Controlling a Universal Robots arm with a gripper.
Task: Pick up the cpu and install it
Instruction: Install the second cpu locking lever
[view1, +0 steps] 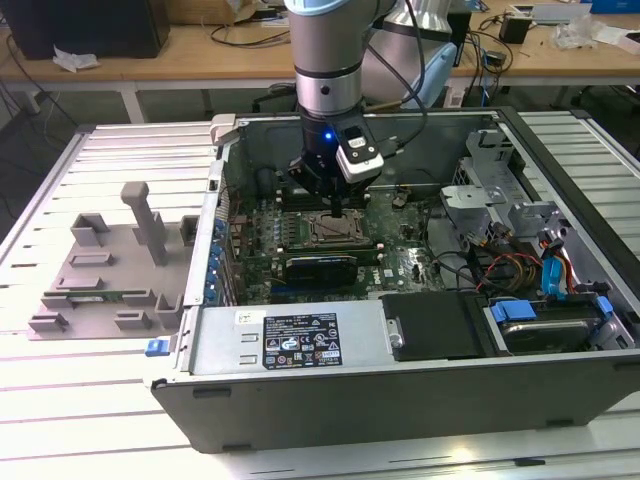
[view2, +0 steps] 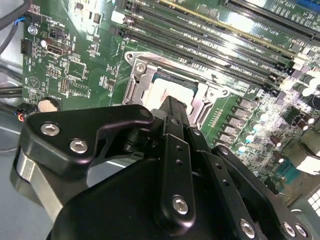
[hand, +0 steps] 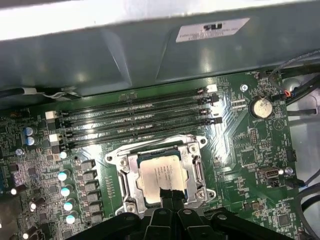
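Note:
The cpu (hand: 159, 176) lies flat inside the metal-framed socket (hand: 126, 175) on the green motherboard, its silver top facing up. It also shows as a bright square (view2: 167, 89) in the second wrist view. My gripper (hand: 170, 194) hangs straight over the socket, with its black fingers pressed together into one narrow tip. That tip rests at one edge of the cpu and covers a small part of it. In the exterior view the gripper (view1: 335, 207) is down inside the open computer case, just above the socket (view1: 335, 230).
Memory slots (hand: 135, 120) run beside the socket. The case wall (hand: 150, 55) rises just beyond them. A power supply (view1: 290, 340), a drive cage (view1: 500, 190) and loose cables (view1: 500, 270) crowd the case. A grey fixture tray (view1: 100, 270) sits outside, at the exterior view's left.

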